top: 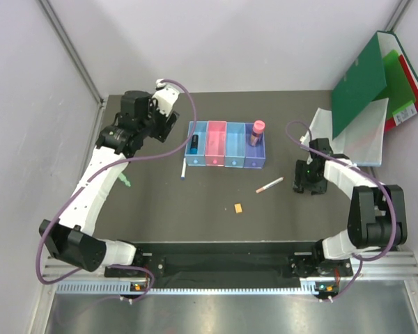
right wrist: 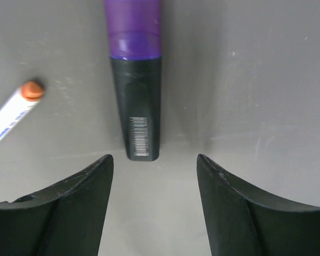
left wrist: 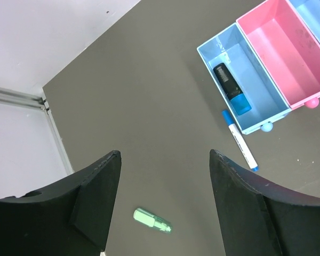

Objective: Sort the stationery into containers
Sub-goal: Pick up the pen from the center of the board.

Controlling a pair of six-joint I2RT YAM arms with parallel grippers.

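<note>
Right end effector (right wrist: 154, 159) is hovering jaws apart, gripping nothing; purple marker (right wrist: 134, 101) is lying on bench (right wrist: 256, 80) just ahead, lined up with the gap.

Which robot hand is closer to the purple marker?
Right. The right gripper sits right at the purple marker's end; the left gripper is far off, beyond the bins.

Three cameras set around the row of bins (top: 225, 145).
The top external camera looks steeply down from high on the near side of the bins, far enough back to take in the whole table (top: 160, 202). The left wrist camera looks down from left of the bins, at mid range, and shares their left end with the top view. The right wrist camera, right of the bins, sits close over a purple marker (right wrist: 134, 80) and shares the tip of the pinkish pen (top: 269, 184) with the top view.
</note>
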